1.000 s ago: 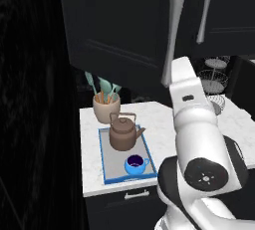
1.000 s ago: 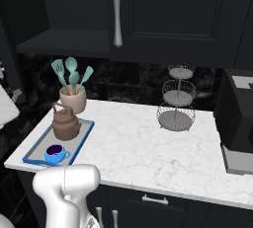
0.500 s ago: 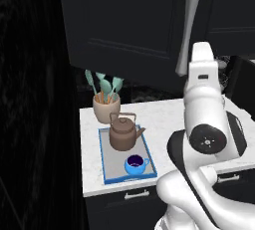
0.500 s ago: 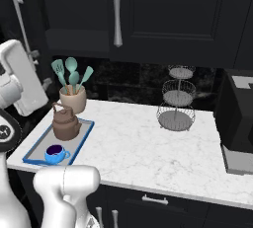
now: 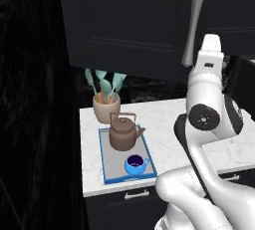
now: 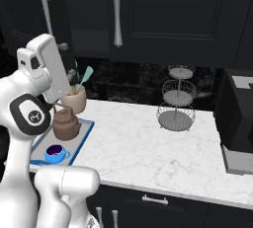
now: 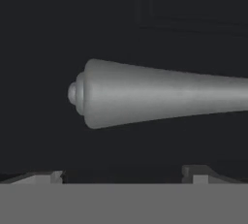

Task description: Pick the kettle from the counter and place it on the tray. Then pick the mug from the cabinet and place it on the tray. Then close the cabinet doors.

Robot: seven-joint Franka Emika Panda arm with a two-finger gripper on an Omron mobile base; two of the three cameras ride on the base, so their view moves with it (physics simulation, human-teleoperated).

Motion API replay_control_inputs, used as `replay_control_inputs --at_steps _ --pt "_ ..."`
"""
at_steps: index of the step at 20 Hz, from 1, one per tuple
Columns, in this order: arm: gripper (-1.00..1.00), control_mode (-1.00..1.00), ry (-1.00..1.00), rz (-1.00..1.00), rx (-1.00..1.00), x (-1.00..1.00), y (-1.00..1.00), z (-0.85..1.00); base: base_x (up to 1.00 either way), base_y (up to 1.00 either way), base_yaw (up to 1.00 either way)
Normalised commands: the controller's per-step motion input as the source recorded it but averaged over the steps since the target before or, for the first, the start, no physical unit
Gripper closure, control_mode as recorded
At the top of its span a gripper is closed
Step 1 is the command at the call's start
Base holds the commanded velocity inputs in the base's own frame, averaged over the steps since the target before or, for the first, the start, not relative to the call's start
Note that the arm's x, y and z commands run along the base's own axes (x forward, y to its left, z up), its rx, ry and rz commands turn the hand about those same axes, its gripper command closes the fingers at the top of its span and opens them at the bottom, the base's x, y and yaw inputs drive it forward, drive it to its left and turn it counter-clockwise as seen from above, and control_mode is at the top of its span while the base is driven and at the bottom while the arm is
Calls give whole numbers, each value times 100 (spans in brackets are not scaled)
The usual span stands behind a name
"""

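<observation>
Two of the three task steps read as complete. Kettle (image 5: 122,133) stands upright on the tray (image 5: 108,173), toward its far end, and the mug (image 5: 135,164) sits on the same tray at the near end, just in front of the kettle and apart from it; the right base view agrees (kettle (image 6: 65,124), mug (image 6: 55,152), tray (image 6: 83,136)). Tray lies flat on the counter (image 5: 164,124) at its left end, with a beige utensil pot (image 5: 106,108) just behind it against the backsplash. A wire tiered stand (image 6: 176,104) is well apart, further right along the counter (image 6: 148,153). Remaining step: closing the cabinet doors. Cabinet (image 5: 134,20) fronts look dark in both base views, and the left door still stands partly open, at an angle. Arm is raised to cabinet height, and the hand view looks straight at the rounded end of a silver bar handle (image 7: 160,92), lying across the frame against black panel. Gripper (image 7: 123,174): jaws spread wide, tips at the lower edge of the hand view, nothing between them, handle near but not touching as far as I can see. Judgement: kettle and mug placed, door closing in hand; pushing the left door shut is what is left.
</observation>
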Motion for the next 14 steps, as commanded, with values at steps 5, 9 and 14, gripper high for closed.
replay_control_inputs --at_steps 5,9,14 --pt "-100 -100 -5 -10 10 77 -6 0 0 0 0" --pt "-100 -100 -5 -8 9 77 0 0 0 0 0" --pt "-100 -100 -6 -3 8 79 0 0 0 0 0"
